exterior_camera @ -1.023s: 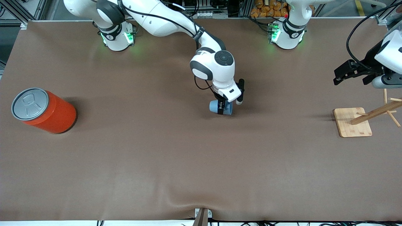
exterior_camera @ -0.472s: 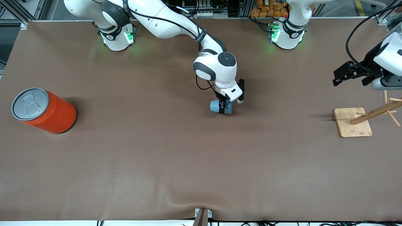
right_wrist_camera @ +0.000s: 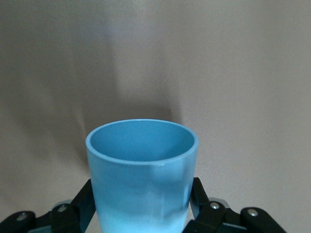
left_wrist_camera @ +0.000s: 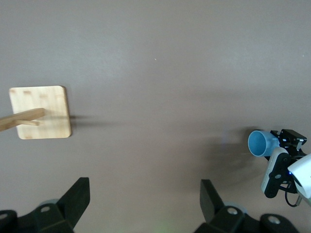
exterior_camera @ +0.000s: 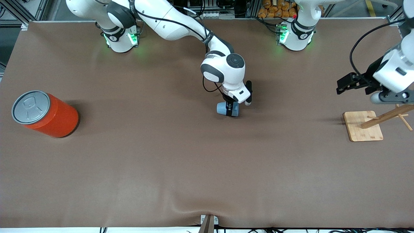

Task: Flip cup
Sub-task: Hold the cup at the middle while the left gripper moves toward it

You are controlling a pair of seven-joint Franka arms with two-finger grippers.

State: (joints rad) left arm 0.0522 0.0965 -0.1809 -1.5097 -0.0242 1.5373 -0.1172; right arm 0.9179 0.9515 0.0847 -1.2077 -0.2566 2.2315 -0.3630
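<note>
- The brown table [exterior_camera: 161, 168] fills the front view.
- An orange can [exterior_camera: 48, 114] is seen at middle left.
- The left pincer [exterior_camera: 347, 83], spread wide and empty, is held at upper right.
- The right pincer [exterior_camera: 230, 109] is clamped on the cup [exterior_camera: 222, 108] at centre.

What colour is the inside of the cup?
Darker blue inside the light-blue cup; the right wrist view shows it best.

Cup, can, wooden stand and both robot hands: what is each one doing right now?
cup: lying sideways, held by the right gripper, mouth toward the left arm's end.
right gripper: fingers shut on the cup, low at mid-table.
left gripper: fingers open, empty, moving above the table by the stand.
orange can: upright, lid sealed.
wooden stand: upright, nothing hanging on its pegs.
</note>
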